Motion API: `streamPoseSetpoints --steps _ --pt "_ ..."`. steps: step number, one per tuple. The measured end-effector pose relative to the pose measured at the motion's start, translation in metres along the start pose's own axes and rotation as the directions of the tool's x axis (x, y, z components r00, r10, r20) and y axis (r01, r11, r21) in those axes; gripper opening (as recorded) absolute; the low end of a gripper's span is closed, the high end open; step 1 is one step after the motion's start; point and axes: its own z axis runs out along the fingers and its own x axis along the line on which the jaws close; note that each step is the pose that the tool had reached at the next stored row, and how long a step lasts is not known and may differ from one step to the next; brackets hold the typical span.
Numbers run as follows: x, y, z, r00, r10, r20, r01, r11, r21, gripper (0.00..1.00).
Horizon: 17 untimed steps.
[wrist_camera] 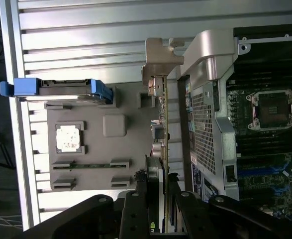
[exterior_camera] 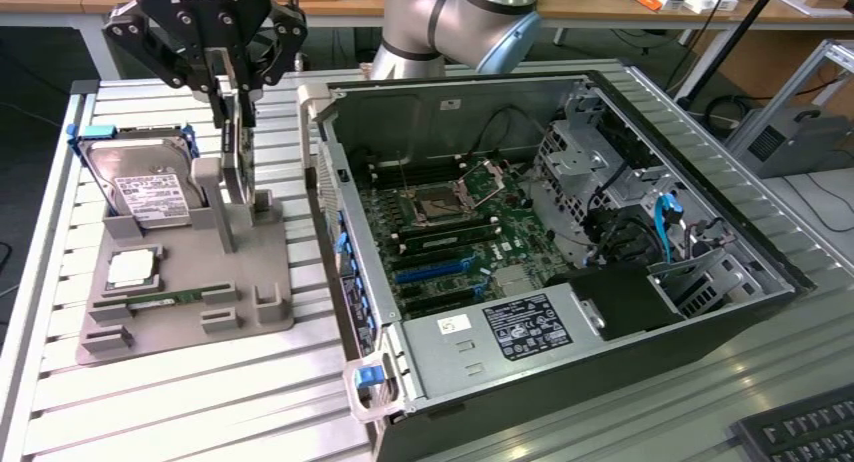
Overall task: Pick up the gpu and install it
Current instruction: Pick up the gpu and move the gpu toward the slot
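The gpu (exterior_camera: 238,157) stands on edge in the grey parts holder (exterior_camera: 254,277), a thin dark card with a silver end bracket (wrist_camera: 155,67). My gripper (exterior_camera: 234,77) comes down from above and is shut on the card's top edge, one finger on each face. The wrist view looks along the gpu (wrist_camera: 163,119) edge-on, and its lower end runs between my gripper (wrist_camera: 158,191)'s black fingers (wrist_camera: 136,206). The card's lower edge still reaches down to the holder; whether it has lifted out of its slot I cannot tell. The open computer case (exterior_camera: 340,152) lies just to the exterior view's right.
In the holder sit a silver hard drive (exterior_camera: 144,187) with blue rails, a CPU (exterior_camera: 131,269) and a green RAM stick (exterior_camera: 160,300). Inside the case the motherboard shows blue expansion slots (exterior_camera: 434,270). A keyboard (exterior_camera: 801,432) lies at the front right on the slatted table (exterior_camera: 200,402).
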Motion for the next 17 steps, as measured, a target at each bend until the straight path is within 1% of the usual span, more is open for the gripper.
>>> streamPoseSetpoints --steps 6,17 --pt "-0.002 -0.001 0.0 1.0 0.0 0.0001 0.0 1.0 0.0 0.27" --pt "-0.011 -0.0013 0.0002 1.0 0.0 0.0001 0.0 1.0 0.0009 0.27"
